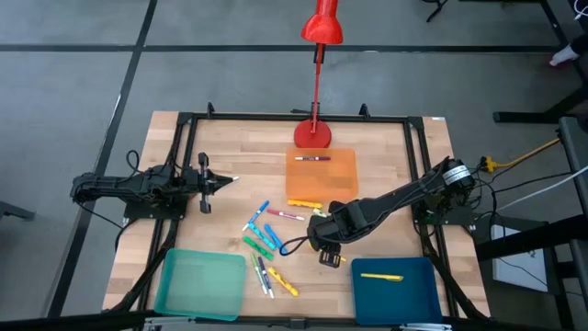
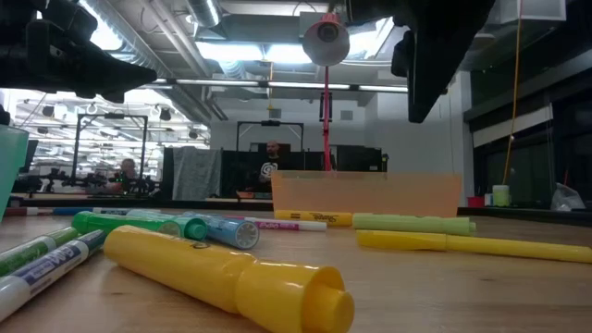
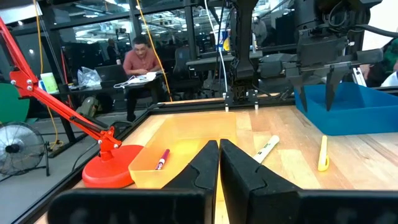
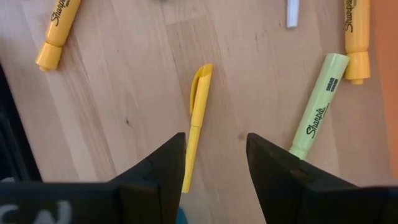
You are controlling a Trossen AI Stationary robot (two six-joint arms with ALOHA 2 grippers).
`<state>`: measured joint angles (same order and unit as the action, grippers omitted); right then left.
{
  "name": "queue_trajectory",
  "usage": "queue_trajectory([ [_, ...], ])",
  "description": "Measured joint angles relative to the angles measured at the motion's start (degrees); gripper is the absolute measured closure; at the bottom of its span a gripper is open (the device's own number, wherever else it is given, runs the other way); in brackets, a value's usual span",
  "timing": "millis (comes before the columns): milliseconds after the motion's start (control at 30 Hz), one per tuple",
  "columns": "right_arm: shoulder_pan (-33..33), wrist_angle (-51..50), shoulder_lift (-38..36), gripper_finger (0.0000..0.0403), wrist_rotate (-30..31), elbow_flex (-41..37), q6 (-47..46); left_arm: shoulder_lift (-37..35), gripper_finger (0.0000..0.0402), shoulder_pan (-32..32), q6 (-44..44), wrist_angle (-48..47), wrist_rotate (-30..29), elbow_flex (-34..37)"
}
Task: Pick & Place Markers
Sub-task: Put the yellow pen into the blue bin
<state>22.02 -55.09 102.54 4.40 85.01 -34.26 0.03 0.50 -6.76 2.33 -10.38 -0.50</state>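
- three trays are sitting on the wooden table (image 1: 386,152): an orange tray (image 1: 340,179) near the red lamp (image 1: 315,92), a teal tray (image 1: 197,283) at the front left, and a blue tray (image 1: 404,292) at the front right.
- most of the markers (image 1: 268,241) are lying scattered on the wood between the trays, in yellow, green, blue and pink.
- one pink marker (image 1: 312,158) is lying inside the orange tray, and one yellow marker (image 1: 380,275) is lying inside the blue tray.
- the right gripper (image 1: 323,241) is hovering over the middle of the table with its jaws standing apart and nothing between them; in its wrist view a thin yellow pen (image 4: 196,121) is lying on the wood just ahead of the gap, with a pale green highlighter (image 4: 317,106) beside it.
- the left gripper (image 1: 230,180) is waiting over the left side of the table, well apart from the markers, its jaws pressed together and gripping nothing.
- a person in a red top (image 3: 142,62) is sitting beyond the table.
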Motion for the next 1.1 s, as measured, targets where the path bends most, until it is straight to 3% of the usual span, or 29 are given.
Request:
queue_trajectory([
  [267,1.68,-0.46,1.72,0.0234,-0.04,0.22,-4.59,0.01,0.0391,0.01,0.00,0.00,0.00,0.01],
  [1100,2.75,0.74,12.23,0.0234,-1.60,0.24,-3.01,0.00,0.0393,0.00,0.00,0.00,0.01,0.00],
])
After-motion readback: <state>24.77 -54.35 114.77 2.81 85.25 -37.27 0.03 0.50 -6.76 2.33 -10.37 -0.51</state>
